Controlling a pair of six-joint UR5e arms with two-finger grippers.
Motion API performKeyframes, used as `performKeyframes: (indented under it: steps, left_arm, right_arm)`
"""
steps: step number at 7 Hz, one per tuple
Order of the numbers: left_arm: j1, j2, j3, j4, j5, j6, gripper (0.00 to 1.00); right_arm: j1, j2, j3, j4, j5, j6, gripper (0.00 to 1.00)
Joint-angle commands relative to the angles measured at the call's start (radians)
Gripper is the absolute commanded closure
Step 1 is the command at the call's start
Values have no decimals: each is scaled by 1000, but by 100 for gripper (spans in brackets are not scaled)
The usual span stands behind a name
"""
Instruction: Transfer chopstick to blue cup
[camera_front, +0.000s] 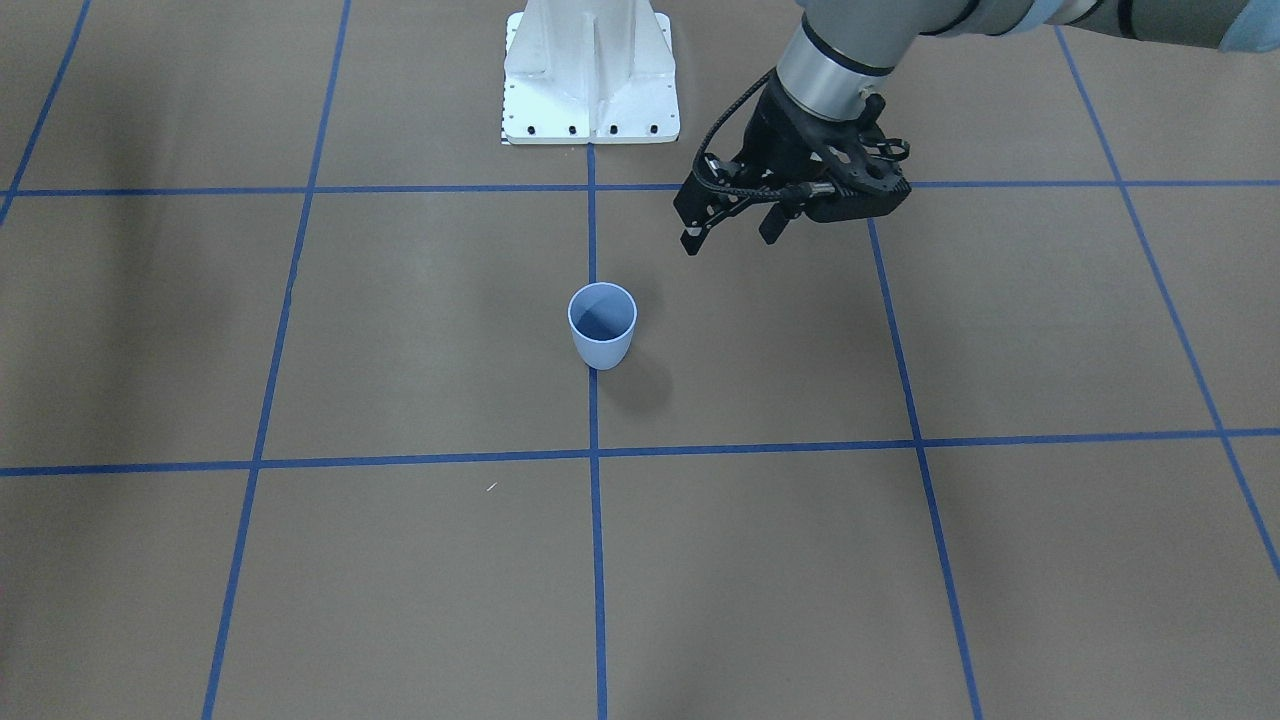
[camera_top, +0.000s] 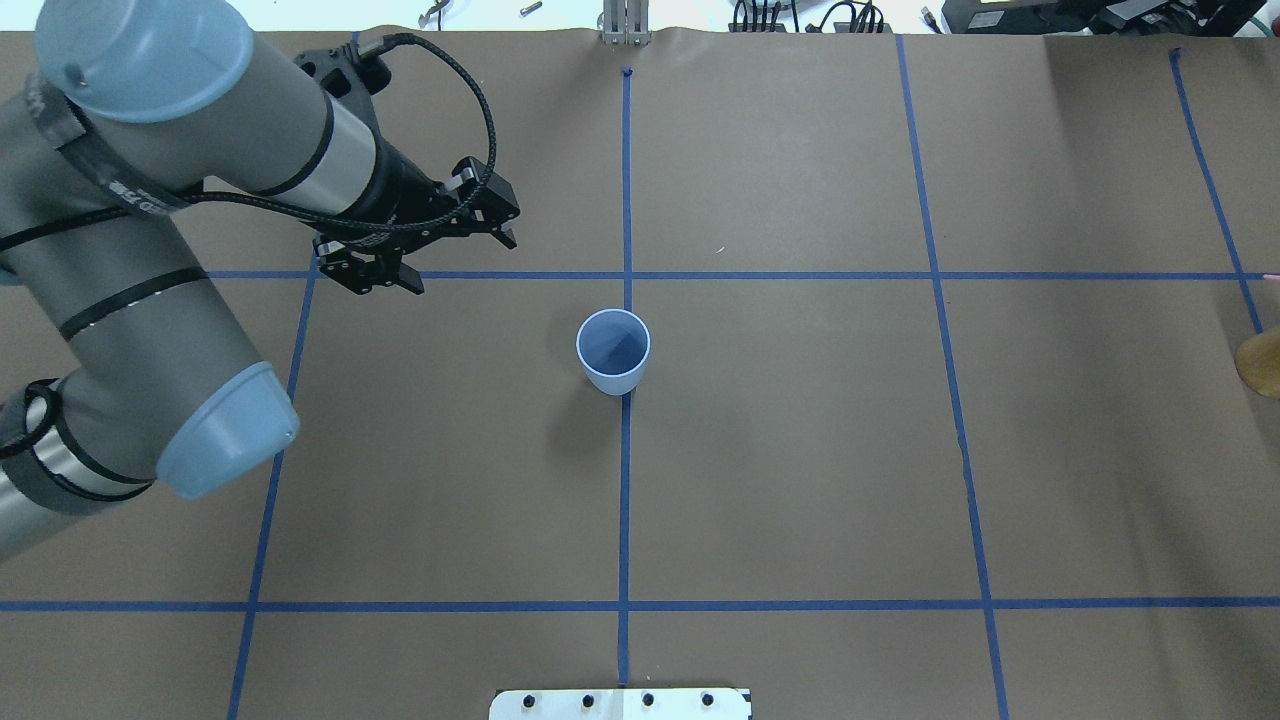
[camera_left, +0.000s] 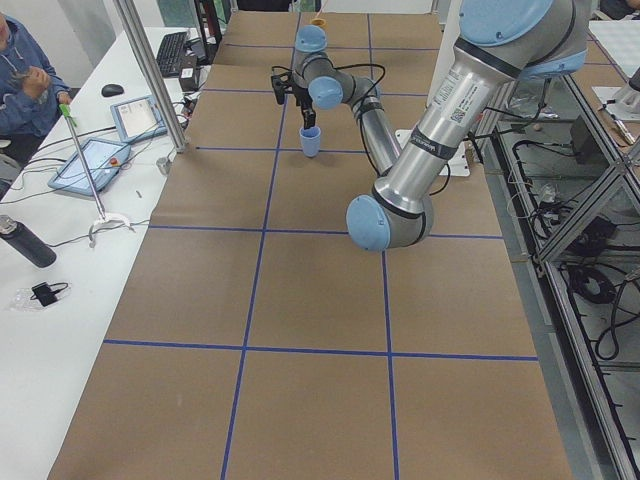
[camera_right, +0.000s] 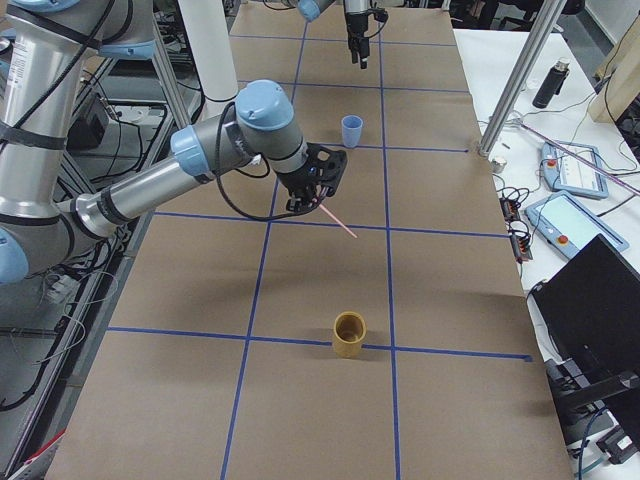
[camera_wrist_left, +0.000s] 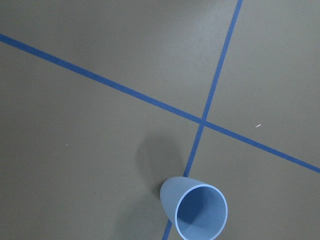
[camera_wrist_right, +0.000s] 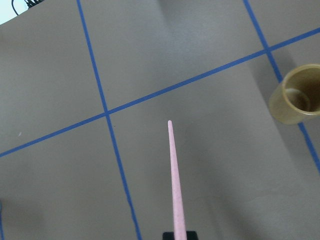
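Note:
The blue cup (camera_top: 613, 352) stands upright and empty at the table's middle, on a blue tape line; it also shows in the front view (camera_front: 602, 340), the left wrist view (camera_wrist_left: 195, 210) and the right side view (camera_right: 352, 131). My left gripper (camera_top: 460, 262) (camera_front: 729, 240) hovers open and empty, off to the cup's left and a little beyond it in the overhead view. My right gripper (camera_right: 312, 198) is shut on one pale pink chopstick (camera_wrist_right: 174, 175), which sticks out of it above the table (camera_right: 338, 222), well apart from the cup.
A tan cup (camera_right: 349, 335) stands upright on the table near my right arm; it also shows in the right wrist view (camera_wrist_right: 299, 100) and at the overhead view's right edge (camera_top: 1262, 362). The white base plate (camera_front: 590, 100) sits by the robot. Blue tape lines grid the brown table.

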Motion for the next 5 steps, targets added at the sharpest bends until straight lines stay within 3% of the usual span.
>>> performKeyframes:
  steps: [1, 3, 5]
  left_arm:
    - [-184, 141, -22, 0, -175, 225, 2]
    - [-313, 247, -16, 6, -251, 439, 2]
    - [-340, 289, -6, 0, -254, 494, 2]
  right_arm:
    - [-262, 387, -87, -9, -12, 447, 100]
    - [-436, 699, -243, -9, -17, 753, 100]
    - [-641, 908, -361, -5, -90, 927, 100]
